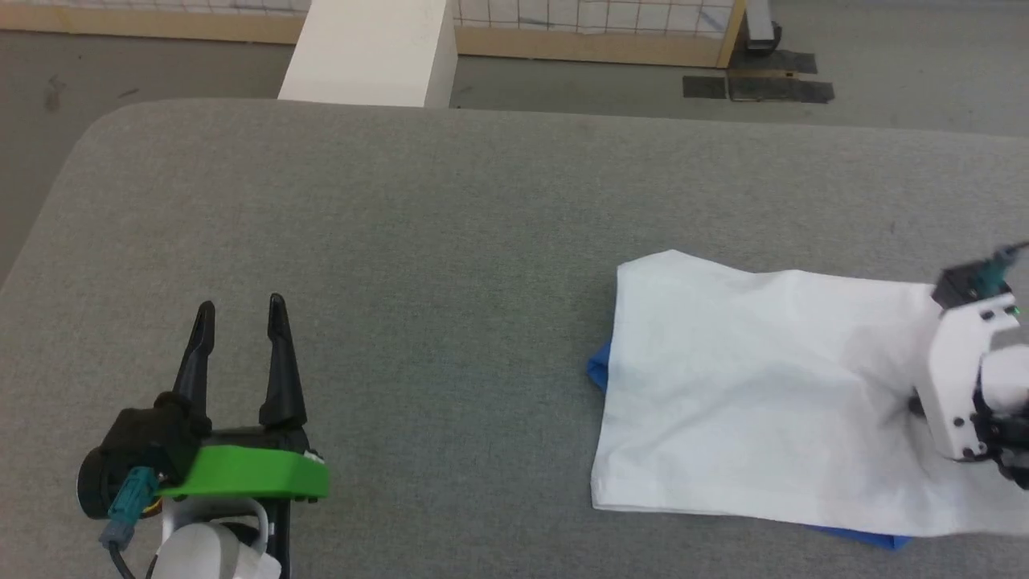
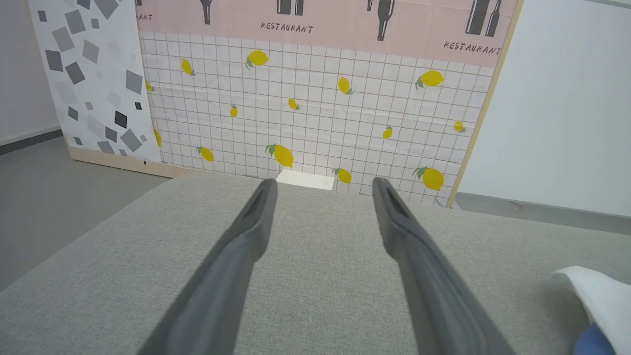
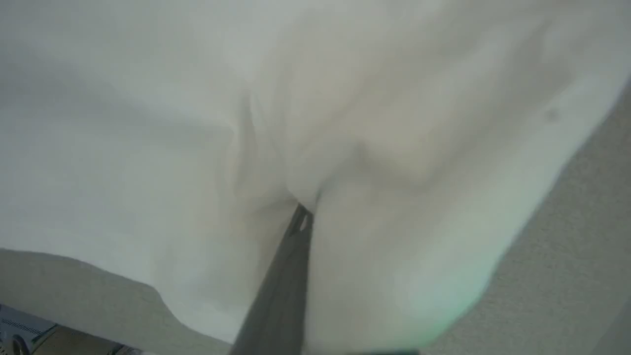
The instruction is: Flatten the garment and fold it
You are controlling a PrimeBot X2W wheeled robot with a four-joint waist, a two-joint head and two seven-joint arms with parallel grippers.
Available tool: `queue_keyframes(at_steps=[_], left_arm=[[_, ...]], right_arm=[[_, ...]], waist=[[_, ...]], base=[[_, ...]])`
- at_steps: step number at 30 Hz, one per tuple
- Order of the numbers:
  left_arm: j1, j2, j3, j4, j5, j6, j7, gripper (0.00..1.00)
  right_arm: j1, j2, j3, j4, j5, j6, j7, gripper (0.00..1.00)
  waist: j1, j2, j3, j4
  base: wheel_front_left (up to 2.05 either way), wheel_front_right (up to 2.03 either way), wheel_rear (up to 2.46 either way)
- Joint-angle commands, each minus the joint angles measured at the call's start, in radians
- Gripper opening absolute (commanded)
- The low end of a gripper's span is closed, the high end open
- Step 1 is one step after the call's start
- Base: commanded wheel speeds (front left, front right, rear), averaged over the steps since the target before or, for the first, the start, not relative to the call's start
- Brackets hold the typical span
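Observation:
The garment (image 1: 764, 386) lies folded on the right part of the grey table (image 1: 402, 201), white side up, with blue cloth peeking out at its left edge (image 1: 599, 370) and front edge (image 1: 860, 535). My right arm's white wrist (image 1: 973, 386) hangs over the garment's right end. In the right wrist view my right gripper (image 3: 300, 217) is shut on a pinch of the white garment (image 3: 345, 98), with one dark finger (image 3: 281, 296) showing and cloth bunched around its tip. My left gripper (image 1: 241, 305) rests open over bare table at the lower left, far from the garment. Between the fingers of the left gripper (image 2: 323, 183) there is nothing, and a garment corner (image 2: 596, 296) shows at the lower right.
A white block (image 1: 370, 48) stands just beyond the table's far edge. The table's far left corner is rounded, with grey floor (image 1: 48, 96) past it. A lemon-patterned panel (image 2: 315, 108) stands behind the table.

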Motion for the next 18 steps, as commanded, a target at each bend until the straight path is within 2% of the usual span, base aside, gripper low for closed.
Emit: queue_keyframes(at_steps=[1,5,9,14,15,18], left_arm=[[0.008,-0.007,0.002,0.003,0.002,-0.005,-0.005,1.00],[0.002,-0.011,-0.004,0.008,-0.001,-0.010,-0.005,1.00],[-0.012,-0.015,-0.016,0.014,-0.001,-0.017,-0.005,1.00],[-0.025,-0.019,-0.022,0.019,-0.004,-0.024,-0.005,1.00],[-0.029,-0.021,-0.026,0.022,-0.005,-0.029,-0.005,1.00],[-0.037,-0.024,-0.030,0.027,-0.009,-0.032,-0.005,1.00]], right_arm=[[-0.032,0.008,0.013,-0.044,-0.013,-0.002,0.030,0.00],[-0.078,0.036,0.065,-0.156,-0.028,-0.002,0.116,0.00],[-0.117,0.081,0.127,-0.202,-0.025,-0.002,0.176,0.00],[-0.163,0.139,0.202,-0.188,-0.035,-0.002,0.182,0.00],[-0.186,0.165,0.246,-0.160,-0.044,-0.002,0.164,0.00],[-0.209,0.188,0.283,-0.120,-0.053,-0.002,0.147,0.00]], waist=[[0.0000,0.0000,-0.008,-0.009],[0.0000,0.0000,-0.008,-0.010],[0.0000,0.0000,0.004,0.006],[0.0000,0.0000,0.024,0.038],[0.0000,0.0000,0.039,0.057],[0.0000,0.0000,0.054,0.078]], base=[[0.00,0.00,0.00],[0.00,0.00,0.00],[0.00,0.00,0.00],[0.00,0.00,0.00],[0.00,0.00,0.00],[0.00,0.00,0.00]])
